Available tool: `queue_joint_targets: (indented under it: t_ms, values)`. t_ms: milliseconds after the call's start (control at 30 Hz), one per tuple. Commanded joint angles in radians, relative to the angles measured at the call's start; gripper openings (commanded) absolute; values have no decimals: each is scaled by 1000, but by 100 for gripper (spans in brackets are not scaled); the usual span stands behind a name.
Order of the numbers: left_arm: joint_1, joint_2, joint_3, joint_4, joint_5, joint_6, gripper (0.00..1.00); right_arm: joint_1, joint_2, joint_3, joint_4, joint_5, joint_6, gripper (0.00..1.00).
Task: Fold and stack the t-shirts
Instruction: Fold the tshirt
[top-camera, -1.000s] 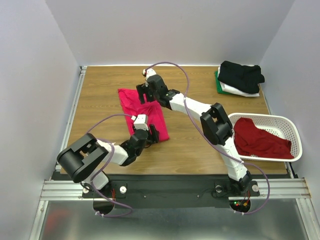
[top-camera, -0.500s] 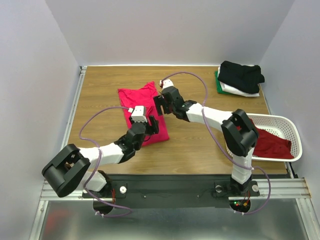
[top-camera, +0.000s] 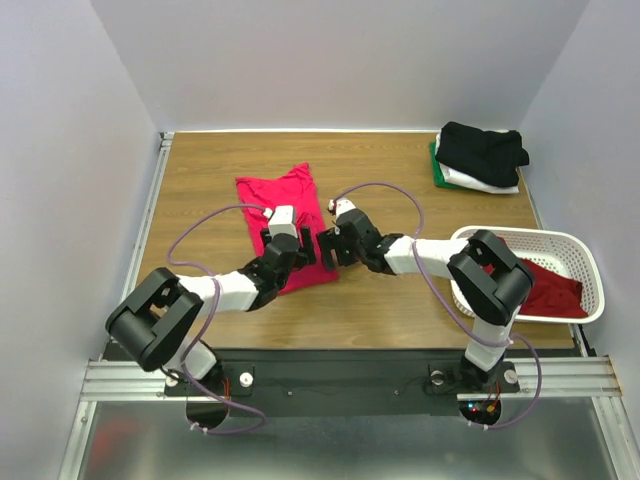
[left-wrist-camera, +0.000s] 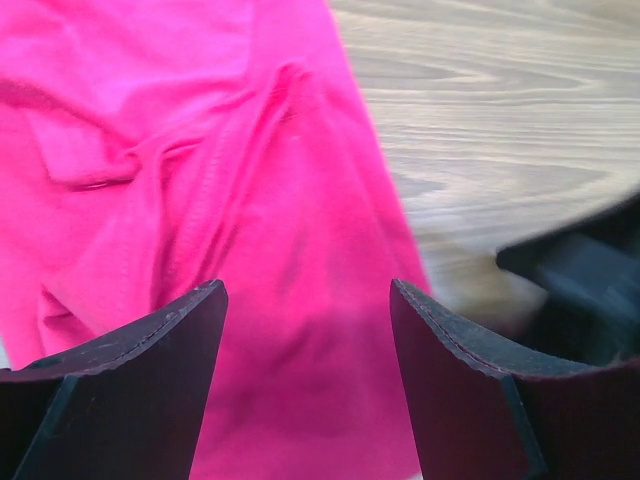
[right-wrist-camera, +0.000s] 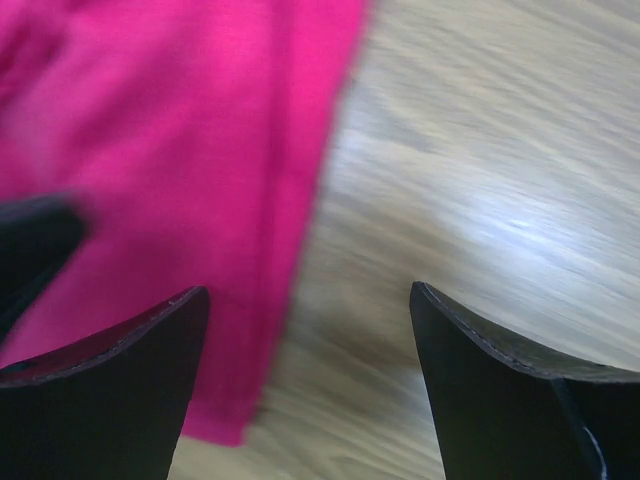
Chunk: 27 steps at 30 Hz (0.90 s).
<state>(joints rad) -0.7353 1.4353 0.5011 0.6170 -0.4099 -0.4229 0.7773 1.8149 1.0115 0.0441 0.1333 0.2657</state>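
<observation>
No readable txt, labels, brands or nos. anywhere in any view.

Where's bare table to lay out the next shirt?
Free: wood between pink shirt and table's left edge; back middle, between shirt and folded stack; near edge between left arm and right arm. Crowded: centre, left gripper and right gripper at the shirt's edge; right side, basket.
</observation>
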Motion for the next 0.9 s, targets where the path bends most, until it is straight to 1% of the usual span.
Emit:
queue_joint_targets:
  t_ms: [0, 333, 600, 700, 867]
  values:
    - [42, 30, 57, -13, 11, -8, 78, 20, -45, -14, 119, -67, 20, 87]
    - [102, 155, 116, -26, 43, -11, 78, 33, -14, -27, 126, -58, 15, 87]
    - [154, 132, 136, -39, 10, 25, 78, 33, 11, -44, 125, -29, 12, 87]
    - [188, 151, 157, -46, 8, 42, 78, 33, 24, -40, 125, -35, 9, 87]
    - [208, 194, 204, -54, -36, 67, 78, 33, 60, -25, 123, -46, 4, 87]
